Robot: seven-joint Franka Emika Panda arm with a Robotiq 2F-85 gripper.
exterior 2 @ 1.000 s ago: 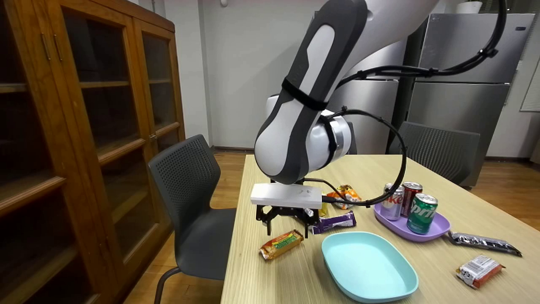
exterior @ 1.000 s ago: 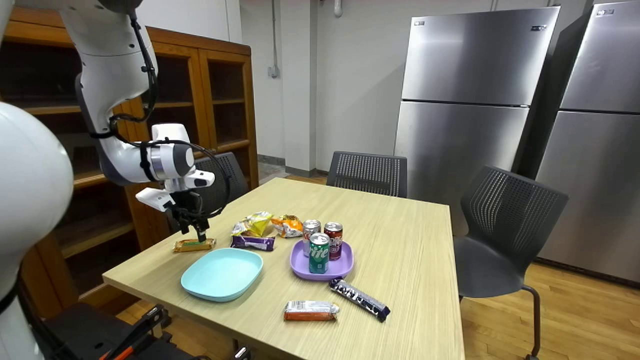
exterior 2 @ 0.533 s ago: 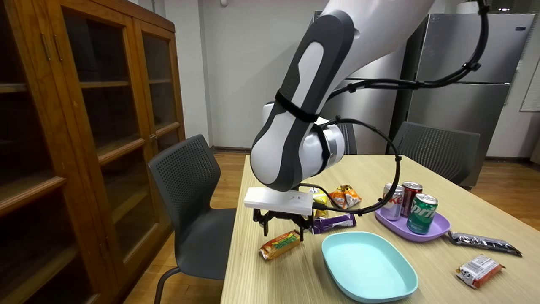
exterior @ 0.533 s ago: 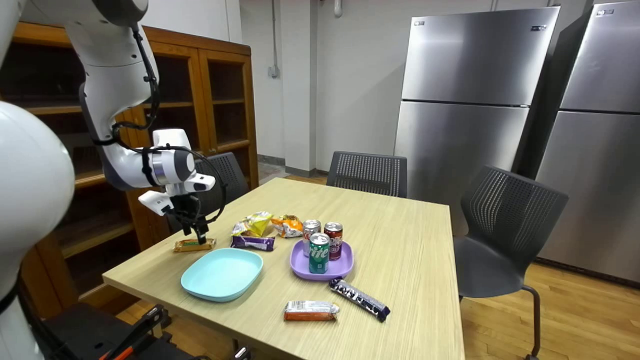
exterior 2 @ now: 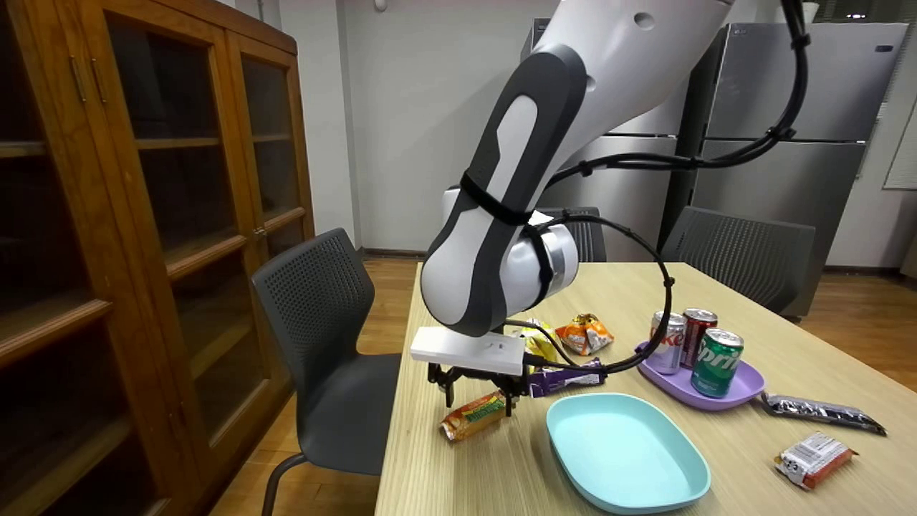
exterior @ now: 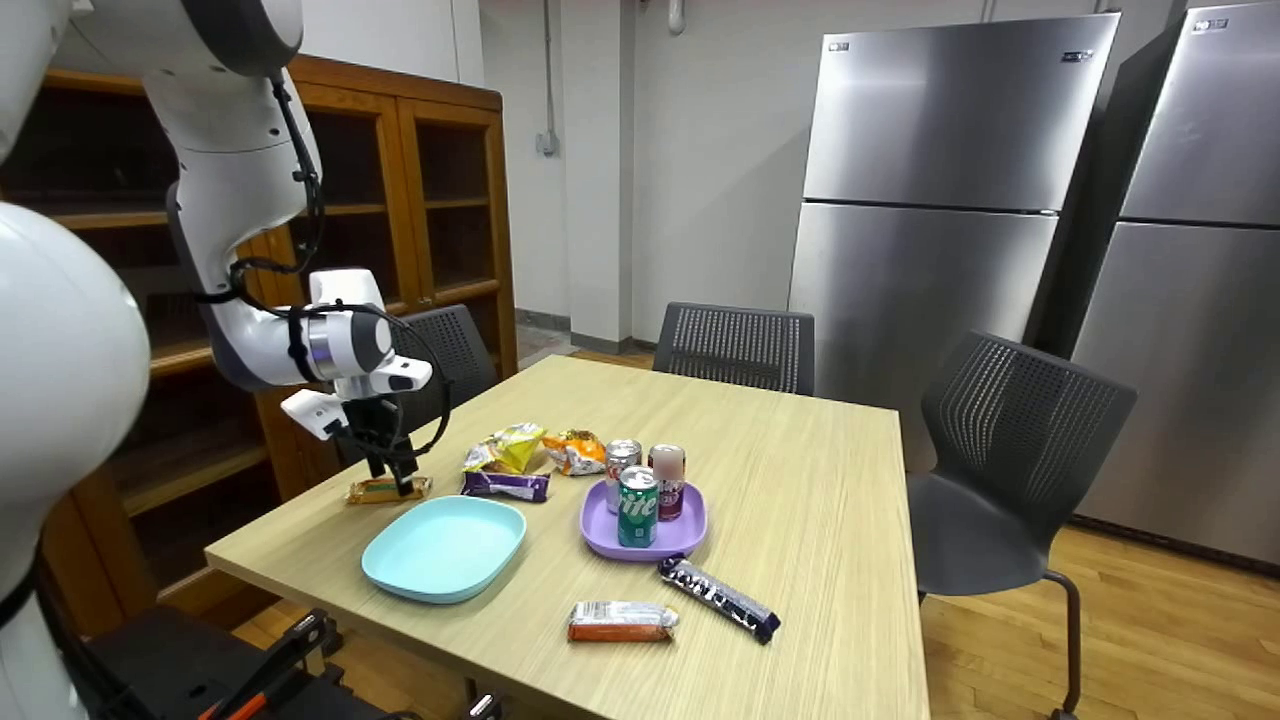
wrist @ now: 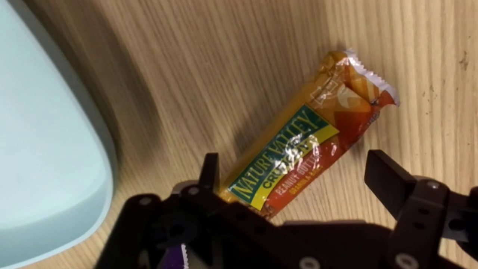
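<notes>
Cabinet (exterior 2: 165,236): wood with glazed doors, at far left in an exterior view.
Chair (exterior 2: 337,401): dark grey, beside the bench's left edge.
Bench (exterior 2: 444,473): pale wood-grain top.
Granola bar (wrist: 298,149): lies flat near the bench's left edge in both exterior views. Judged light, stiff and brittle; excess pressure may crumble the contents.
Wrapper (wrist: 328,97): glossy film, likely slippery and prone to wrinkle when squeezed.
Printed panel (wrist: 276,153): preferred hold area; take the bar at mid-length, across its two long sides.
Crimped end (wrist: 373,78): thin flap; avoid as a hold point.
Gripper (exterior 2: 478,403): fingers (wrist: 390,183) spread at the granola bar, nothing held; contact cannot be confirmed. Bar lies diagonal to the line between them.
Purple-wrapped bar (exterior 2: 566,378): farther from the bench's left edge.
Blue plate (exterior: 445,550): bare, close to the bench's near edge.
Purple plate (exterior 2: 749,383): inboard of the bench edges, bearing three upright cans (exterior 2: 716,362).
Red-and-white bar (exterior: 620,622): near the bench's near edge.
Dark-wrapped bar (exterior: 718,598): one end just beside the purple plate.
</notes>
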